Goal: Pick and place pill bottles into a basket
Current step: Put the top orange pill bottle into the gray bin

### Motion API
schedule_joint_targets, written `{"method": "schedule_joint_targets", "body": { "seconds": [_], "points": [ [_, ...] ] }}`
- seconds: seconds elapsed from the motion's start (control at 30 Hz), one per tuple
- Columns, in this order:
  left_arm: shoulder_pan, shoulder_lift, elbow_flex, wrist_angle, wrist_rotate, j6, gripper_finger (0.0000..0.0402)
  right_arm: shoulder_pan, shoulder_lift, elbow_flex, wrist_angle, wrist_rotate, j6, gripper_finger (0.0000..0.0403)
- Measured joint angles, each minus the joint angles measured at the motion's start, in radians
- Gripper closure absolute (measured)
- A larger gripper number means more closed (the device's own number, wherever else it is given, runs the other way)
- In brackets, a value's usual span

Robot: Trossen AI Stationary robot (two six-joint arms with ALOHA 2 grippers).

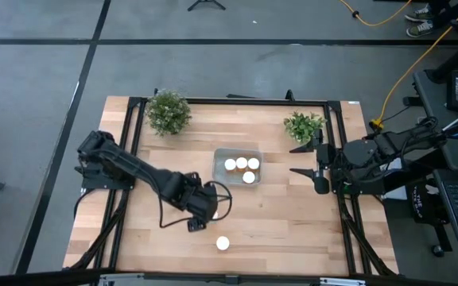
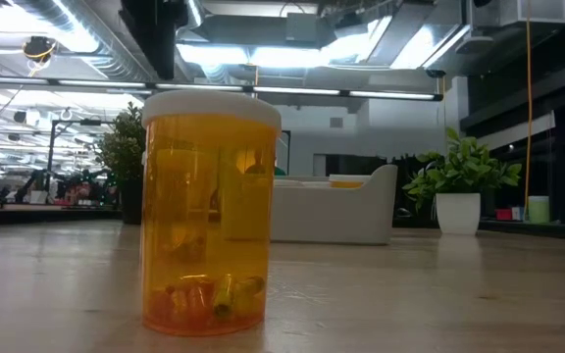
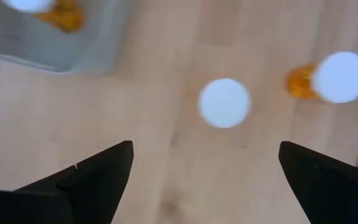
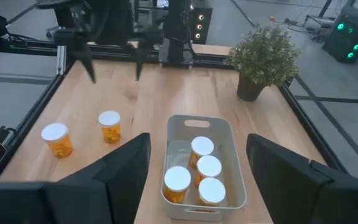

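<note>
Nearest the low camera stood one pill bottle [image 2: 211,211], upright on the wooden surface [image 1: 293,222], its amber body filling much of that view. Of the larger things, the surface carried two potted plants [image 1: 168,111] toward its far edge, and the basket [image 1: 219,171] sat about midway between them and a little nearer, already holding four white-capped bottles [image 4: 197,168] standing upright. Two bottles were left outside it on the bare wood: one [image 1: 223,243] near the front edge, the other [image 1: 194,226] just beside it and directly under the left end effector [image 1: 201,208]. That end effector hung above the capped bottle [image 3: 224,103] with its fingers [image 3: 98,177] spread wide apart and nothing between them. The right end effector [image 1: 312,169] waited at the surface's right side, beside the basket, its fingers apart and empty. I judged the step in hand to be the pick of the fifth bottle: the next move would call for the left arm to come down with the cap centred between the fingers, then close on the body. Room looked ample, since open wood lay between the two loose bottles and the basket, though the second bottle stood close enough to be knocked, and the front edge was near.
</note>
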Motion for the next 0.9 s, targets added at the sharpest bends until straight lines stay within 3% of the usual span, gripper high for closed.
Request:
{"method": "schedule_joint_targets", "body": {
  "seconds": [0.2, 0.9],
  "points": [
    [-0.023, 0.049, 0.0, 0.018, 0.011, -0.064, 0.0006, 0.0, 0.0, 0.0, -0.003, -0.028, -0.017, 0.0135],
    [0.02, 0.216, 0.0, 0.121, 0.015, -0.043, 0.0007, 0.0, 0.0, 0.0, -0.037, -0.089, -0.022, 0.0135]
  ]
}}
